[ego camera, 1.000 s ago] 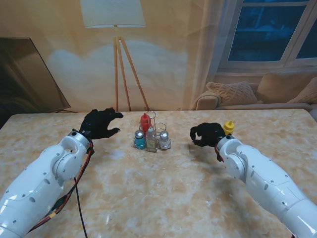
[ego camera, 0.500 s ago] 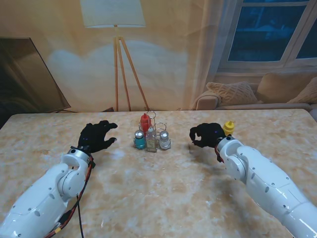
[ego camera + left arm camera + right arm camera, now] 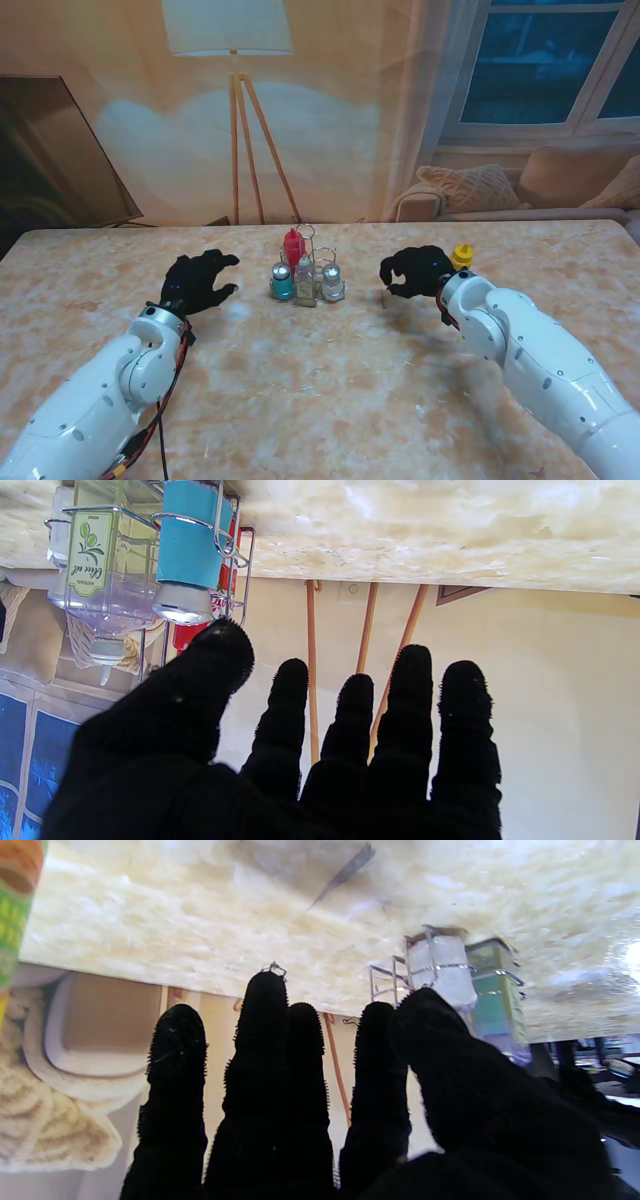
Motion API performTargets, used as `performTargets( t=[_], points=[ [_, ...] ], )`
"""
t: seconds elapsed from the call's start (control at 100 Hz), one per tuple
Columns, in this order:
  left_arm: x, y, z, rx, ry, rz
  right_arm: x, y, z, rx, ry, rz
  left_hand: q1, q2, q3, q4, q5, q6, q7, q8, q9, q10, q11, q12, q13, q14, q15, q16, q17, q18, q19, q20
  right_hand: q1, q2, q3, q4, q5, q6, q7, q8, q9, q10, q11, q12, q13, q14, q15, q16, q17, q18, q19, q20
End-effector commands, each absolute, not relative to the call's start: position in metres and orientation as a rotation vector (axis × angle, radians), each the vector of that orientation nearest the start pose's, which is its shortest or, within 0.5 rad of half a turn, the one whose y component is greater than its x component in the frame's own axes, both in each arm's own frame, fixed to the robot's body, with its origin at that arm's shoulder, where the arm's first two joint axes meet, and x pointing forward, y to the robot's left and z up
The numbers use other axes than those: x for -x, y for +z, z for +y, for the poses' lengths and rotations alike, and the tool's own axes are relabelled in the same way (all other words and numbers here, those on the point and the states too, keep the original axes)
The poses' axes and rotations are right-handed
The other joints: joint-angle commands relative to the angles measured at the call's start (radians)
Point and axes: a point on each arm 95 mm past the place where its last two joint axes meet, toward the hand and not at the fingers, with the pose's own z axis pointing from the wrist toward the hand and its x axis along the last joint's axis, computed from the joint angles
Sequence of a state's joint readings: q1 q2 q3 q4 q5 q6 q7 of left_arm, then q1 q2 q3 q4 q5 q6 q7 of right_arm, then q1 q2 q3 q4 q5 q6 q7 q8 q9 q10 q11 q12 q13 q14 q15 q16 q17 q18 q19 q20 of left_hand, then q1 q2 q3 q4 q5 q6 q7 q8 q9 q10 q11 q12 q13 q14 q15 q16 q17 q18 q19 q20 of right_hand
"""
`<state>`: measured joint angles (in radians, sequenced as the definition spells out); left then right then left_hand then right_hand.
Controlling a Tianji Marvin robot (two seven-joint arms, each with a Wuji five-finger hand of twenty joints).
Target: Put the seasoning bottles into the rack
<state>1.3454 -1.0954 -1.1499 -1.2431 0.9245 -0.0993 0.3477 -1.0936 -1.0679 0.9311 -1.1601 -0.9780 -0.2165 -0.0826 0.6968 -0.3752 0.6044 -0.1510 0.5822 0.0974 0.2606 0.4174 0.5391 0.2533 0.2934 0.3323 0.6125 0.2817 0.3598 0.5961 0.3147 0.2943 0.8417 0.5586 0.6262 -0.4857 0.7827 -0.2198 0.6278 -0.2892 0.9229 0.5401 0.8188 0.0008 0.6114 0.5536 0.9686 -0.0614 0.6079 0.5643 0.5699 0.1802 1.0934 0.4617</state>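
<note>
Right hand (image 3: 415,271) hovers empty, fingers loosely apart, just beside the yellow-capped bottle (image 3: 461,257), the one bottle outside the wire rack (image 3: 312,262). Left hand (image 3: 199,281) is also empty and spread, left of the rack, which holds the blue shaker (image 3: 282,282), olive oil bottle (image 3: 304,282) and others. That bottle probably handles light, rigid, smooth plastic; wrapping the body under the cap seems safest.

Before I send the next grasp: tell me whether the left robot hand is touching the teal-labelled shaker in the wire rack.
Apart. The stand view shows bare marble between the left robot hand and the teal-labelled shaker in the wire rack.
</note>
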Motion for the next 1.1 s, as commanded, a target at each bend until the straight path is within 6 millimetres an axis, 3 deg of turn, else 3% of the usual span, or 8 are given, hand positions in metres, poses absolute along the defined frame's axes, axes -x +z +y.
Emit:
performTargets(
  t=[0.0, 0.24, 0.51, 0.72, 0.76, 0.85, 0.92, 1.09],
  points=[
    [-0.459, -0.338, 0.045, 1.123, -1.546, 1.294, -0.507, -0.296, -0.005, -0.897, 1.466, 1.709, 0.016, 0.023, -0.018, 0.036, 0.01, 0.011, 0.0, 0.001, 0.011, -0.012, 0.005, 0.011, 0.005, 0.022, 0.009, 0.02, -0.016, 0.011, -0.003, 0.018, 0.003, -0.011, 0.002, 0.021, -0.031, -0.012, -0.009, -0.007, 0.006, -0.021, -0.019, -0.007, -0.001, -0.016, -0.017, -0.015, -0.015, -0.007, -0.012, -0.006],
    [-0.46, -0.339, 0.044, 1.131, -1.544, 1.303, -0.512, -0.255, -0.021, -0.808, 1.489, 1.664, 0.014, 0.018, -0.011, 0.036, 0.006, 0.01, -0.002, 0.0, 0.007, -0.017, 0.006, 0.01, 0.004, 0.022, 0.009, 0.02, -0.017, 0.009, -0.005, 0.017, 0.009, -0.02, 0.017, 0.015, 0.008, 0.033, -0.019, -0.076, 0.07, -0.017, -0.124, -0.098, 0.04, -0.023, -0.182, -0.108, 0.018, -0.105, -0.103, -0.095],
    [-0.459, -0.338, 0.045, 1.12, -1.545, 1.299, -0.513, -0.236, -0.041, -0.756, 1.488, 1.606, 0.014, 0.009, -0.002, 0.035, 0.006, 0.011, -0.002, 0.0, 0.006, -0.017, 0.008, 0.011, 0.004, 0.021, 0.01, 0.022, -0.017, 0.007, -0.006, 0.016, 0.002, -0.032, 0.017, 0.007, 0.009, 0.056, -0.042, -0.132, 0.083, -0.027, -0.18, -0.159, 0.024, -0.026, -0.269, -0.18, 0.007, -0.143, -0.154, -0.188],
    [-0.458, -0.338, 0.045, 1.118, -1.542, 1.304, -0.509, -0.233, -0.055, -0.728, 1.436, 1.603, 0.02, -0.005, 0.016, 0.035, 0.007, 0.008, -0.001, 0.0, 0.007, -0.02, 0.01, 0.011, 0.008, 0.016, 0.013, 0.024, -0.012, 0.004, -0.004, 0.015, -0.063, -0.027, 0.03, 0.012, -0.004, 0.08, -0.148, -0.118, 0.045, -0.032, -0.229, -0.198, -0.035, -0.021, -0.331, -0.246, -0.042, -0.124, -0.156, -0.237],
    [-0.458, -0.338, 0.045, 1.114, -1.541, 1.305, -0.509, -0.233, -0.057, -0.724, 1.424, 1.609, 0.018, -0.005, 0.019, 0.035, 0.006, 0.008, 0.0, 0.0, 0.005, -0.021, 0.01, 0.011, 0.007, 0.018, 0.013, 0.023, -0.012, 0.003, -0.005, 0.014, -0.087, -0.014, 0.034, 0.024, -0.002, 0.097, -0.211, -0.091, 0.03, -0.03, -0.239, -0.205, -0.055, -0.017, -0.341, -0.262, -0.058, -0.125, -0.157, -0.253],
    [-0.458, -0.337, 0.046, 1.116, -1.542, 1.304, -0.51, -0.233, -0.063, -0.722, 1.389, 1.63, 0.015, -0.012, 0.027, 0.034, 0.004, 0.009, 0.0, 0.0, 0.004, -0.022, 0.011, 0.011, 0.006, 0.016, 0.013, 0.024, -0.013, 0.003, -0.005, 0.013, -0.173, -0.003, 0.069, 0.107, -0.022, 0.136, -0.357, -0.045, -0.017, -0.022, -0.285, -0.232, -0.115, 0.0, -0.386, -0.3, -0.108, -0.112, -0.185, -0.277],
    [-0.458, -0.337, 0.046, 1.114, -1.54, 1.305, -0.512, -0.234, -0.067, -0.72, 1.353, 1.65, 0.023, -0.028, 0.039, 0.034, 0.005, -0.009, 0.002, 0.0, 0.006, -0.024, 0.013, 0.012, 0.007, 0.016, 0.014, 0.024, -0.014, -0.004, -0.008, 0.011, -0.21, -0.042, 0.094, 0.102, -0.08, 0.127, -0.416, -0.045, -0.05, -0.008, -0.316, -0.25, -0.163, 0.019, -0.412, -0.318, -0.148, -0.092, -0.195, -0.282],
    [-0.458, -0.337, 0.047, 1.095, -1.53, 1.316, -0.515, -0.239, -0.072, -0.712, 1.272, 1.698, 0.006, -0.085, 0.108, 0.025, -0.006, -0.017, 0.016, 0.001, 0.004, -0.045, 0.021, 0.013, 0.017, 0.005, 0.02, 0.027, -0.005, -0.014, -0.007, 0.002, -0.333, -0.116, 0.165, 0.072, -0.192, 0.137, -0.488, -0.069, -0.139, 0.056, -0.37, -0.283, -0.257, 0.135, -0.44, -0.333, -0.229, -0.017, -0.23, -0.292]
  ],
)
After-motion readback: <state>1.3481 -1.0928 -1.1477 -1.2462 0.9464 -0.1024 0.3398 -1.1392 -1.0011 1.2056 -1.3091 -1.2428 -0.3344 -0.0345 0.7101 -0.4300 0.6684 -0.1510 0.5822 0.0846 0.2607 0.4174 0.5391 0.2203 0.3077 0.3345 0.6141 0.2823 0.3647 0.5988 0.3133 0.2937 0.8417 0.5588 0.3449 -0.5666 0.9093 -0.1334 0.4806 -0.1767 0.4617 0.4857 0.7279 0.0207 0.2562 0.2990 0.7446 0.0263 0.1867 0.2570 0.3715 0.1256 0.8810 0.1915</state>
